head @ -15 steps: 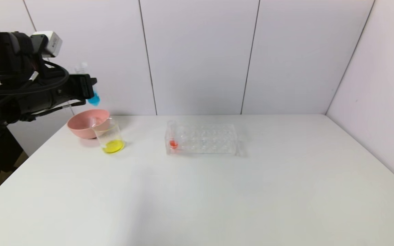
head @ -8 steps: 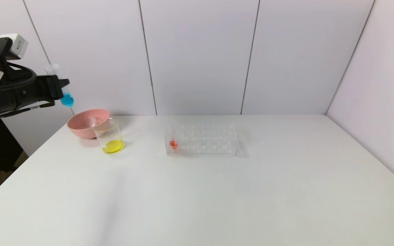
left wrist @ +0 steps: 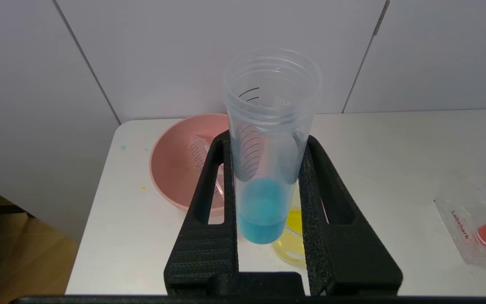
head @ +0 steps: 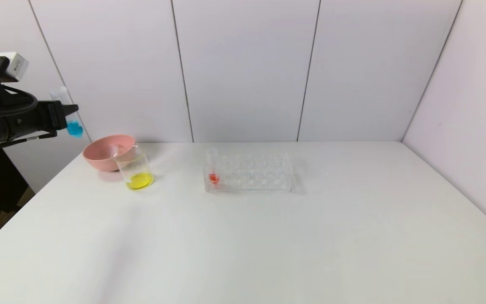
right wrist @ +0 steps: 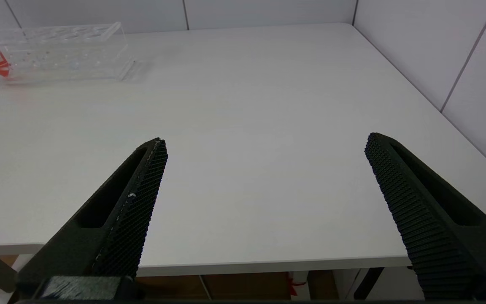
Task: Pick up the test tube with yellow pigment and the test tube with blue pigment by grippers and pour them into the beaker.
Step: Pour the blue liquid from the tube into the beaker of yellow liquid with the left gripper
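White table (head: 268,236): pink bowl (head: 109,153), beaker (head: 135,168), rack (head: 249,172).

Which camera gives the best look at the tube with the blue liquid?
The left wrist view: the blue tube fills it, upright, pinched in the left claw. The head view shows it small and far-off. The right wrist view misses it.

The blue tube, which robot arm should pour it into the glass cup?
The left. Its end effector already grips the test tube with blue pigment, held up beside the pink bowl and the beaker. The right end effector is open, empty and across the table.
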You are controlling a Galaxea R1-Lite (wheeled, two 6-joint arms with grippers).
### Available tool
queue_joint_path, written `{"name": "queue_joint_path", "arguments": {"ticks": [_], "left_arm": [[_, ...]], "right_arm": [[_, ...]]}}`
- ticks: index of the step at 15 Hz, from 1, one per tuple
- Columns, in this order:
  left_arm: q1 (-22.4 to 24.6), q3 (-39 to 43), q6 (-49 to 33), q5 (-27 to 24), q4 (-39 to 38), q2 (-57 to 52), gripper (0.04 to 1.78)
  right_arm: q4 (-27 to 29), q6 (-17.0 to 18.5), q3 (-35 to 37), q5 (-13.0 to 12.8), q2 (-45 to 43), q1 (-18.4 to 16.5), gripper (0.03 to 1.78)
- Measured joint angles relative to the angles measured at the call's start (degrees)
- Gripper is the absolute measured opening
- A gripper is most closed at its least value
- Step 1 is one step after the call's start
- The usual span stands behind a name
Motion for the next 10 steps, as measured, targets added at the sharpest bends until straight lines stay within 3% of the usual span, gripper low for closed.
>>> {"name": "queue_joint_path", "arguments": {"ticks": [2, 6, 10], "left_arm": [[0.0, -1.1, 0.5, -2.0, 0.5, 1.0, 0.44], [1.3, -8.8, 6.1, -11.4, 3.4, 5.8, 0.44], [3.2, -20.6, 21.1, -18.0, 19.4, 11.0, 0.44]], "right_arm": [[0.0, 0.0, 0.0, 0.0, 0.0, 0.0, 1.71], [0.0, 0.0, 0.0, 0.0, 0.0, 0.0, 1.71], [0.0, 0.0, 0.0, 0.0, 0.0, 0.0, 1.71]]}}
